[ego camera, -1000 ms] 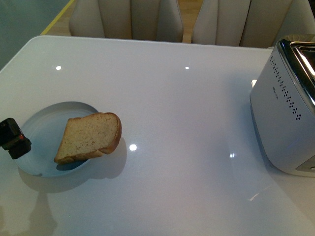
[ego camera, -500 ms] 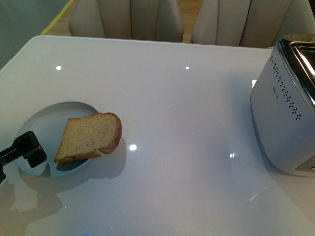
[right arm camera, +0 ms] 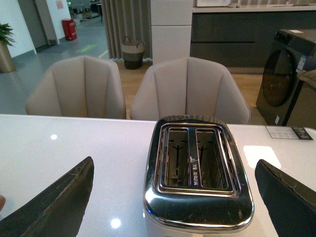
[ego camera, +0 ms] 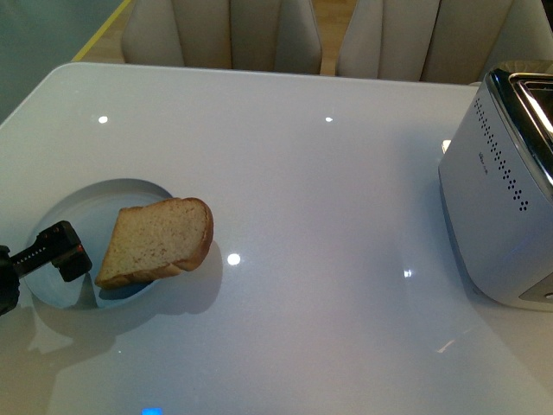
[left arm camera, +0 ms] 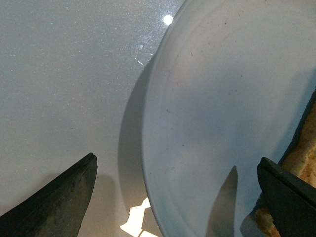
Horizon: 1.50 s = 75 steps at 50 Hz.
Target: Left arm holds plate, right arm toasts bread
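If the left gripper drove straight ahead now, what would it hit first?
Probably the plate: the left gripper is open astride its rim, bread beside one finger. Depth unclear.

The left gripper slid rightward from the frame's left edge over the plate's left rim, ending nearer the bread.

Toaster on table (glossy white).

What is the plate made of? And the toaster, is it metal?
The plate looks like glazed ceramic or maybe plastic: smooth, pale blue, faint rings. The toaster top looks like polished metal, mirror-shiny; its sides look pale and matte.
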Each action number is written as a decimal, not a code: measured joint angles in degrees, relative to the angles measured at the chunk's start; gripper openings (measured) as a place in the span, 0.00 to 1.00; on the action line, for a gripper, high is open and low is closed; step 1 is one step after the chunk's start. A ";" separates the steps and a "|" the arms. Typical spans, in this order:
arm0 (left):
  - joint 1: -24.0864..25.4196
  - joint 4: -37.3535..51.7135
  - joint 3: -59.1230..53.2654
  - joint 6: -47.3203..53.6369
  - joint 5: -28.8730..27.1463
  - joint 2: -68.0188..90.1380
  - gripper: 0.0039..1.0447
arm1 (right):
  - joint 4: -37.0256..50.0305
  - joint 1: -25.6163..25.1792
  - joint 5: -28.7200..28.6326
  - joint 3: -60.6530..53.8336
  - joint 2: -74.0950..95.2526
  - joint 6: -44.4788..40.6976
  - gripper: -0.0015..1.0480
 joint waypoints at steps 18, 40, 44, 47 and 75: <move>-1.14 -1.07 -0.39 -6.01 1.09 0.20 0.23 | 0.00 0.00 0.00 0.00 0.00 0.00 0.91; -1.33 1.49 -7.93 -12.66 1.77 -7.28 0.03 | 0.00 0.00 0.00 0.00 0.00 0.00 0.91; -1.40 1.70 -9.46 -13.14 1.75 -9.22 0.03 | 0.00 0.00 0.00 0.00 0.00 0.00 0.91; -1.57 1.73 -10.88 -13.60 1.53 -11.02 0.03 | 0.00 0.00 0.00 0.00 0.00 0.00 0.91; -6.97 -9.70 -18.40 -20.06 -1.42 -35.71 0.03 | 0.00 0.00 0.00 0.00 -0.02 0.00 0.91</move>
